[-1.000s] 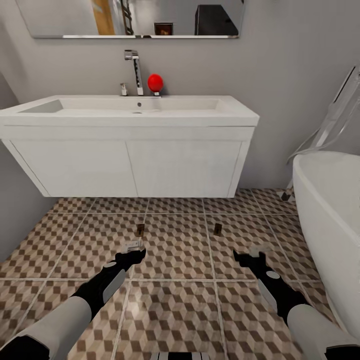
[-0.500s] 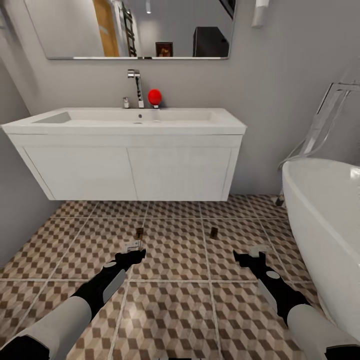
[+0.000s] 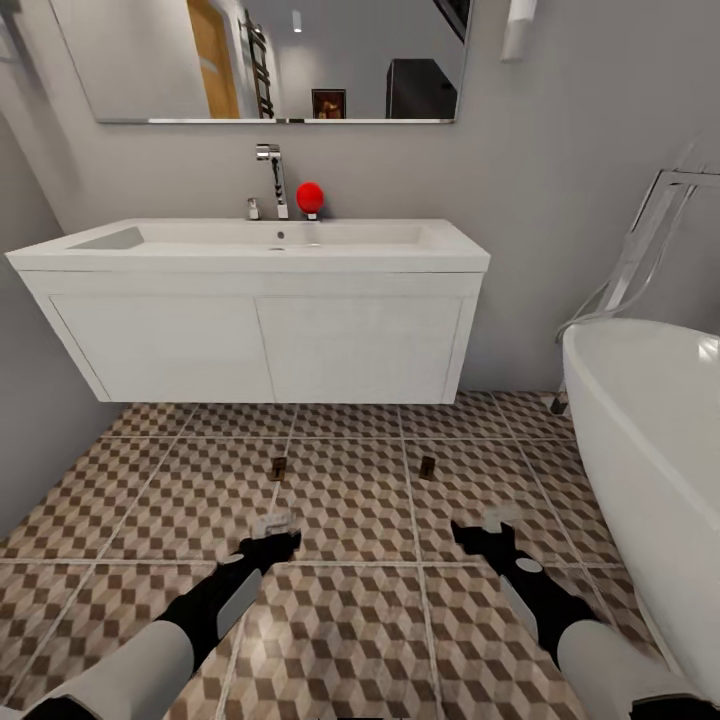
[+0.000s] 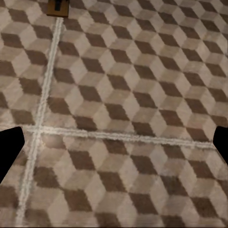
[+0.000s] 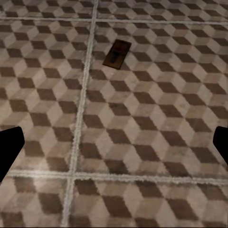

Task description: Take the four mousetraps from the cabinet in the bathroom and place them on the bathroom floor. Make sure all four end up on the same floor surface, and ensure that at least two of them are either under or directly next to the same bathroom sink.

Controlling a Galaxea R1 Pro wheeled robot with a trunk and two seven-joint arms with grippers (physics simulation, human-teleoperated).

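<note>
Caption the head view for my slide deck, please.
Two mousetraps lie on the bathroom floor before the sink.

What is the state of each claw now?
Left claw: open, holding nothing.
Right claw: open, holding nothing.

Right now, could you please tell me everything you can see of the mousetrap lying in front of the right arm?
The mousetrap is a small flat brown rectangle, wooden by its look, with a darker patch along its middle; finer parts are too blurred to make out. It lies flat on the patterned tile floor, slightly askew, just beside a pale grout line. It sits in front of the sink cabinet, not under it. Nothing touches it: the right gripper hangs short of it, jaws apart and empty.
</note>
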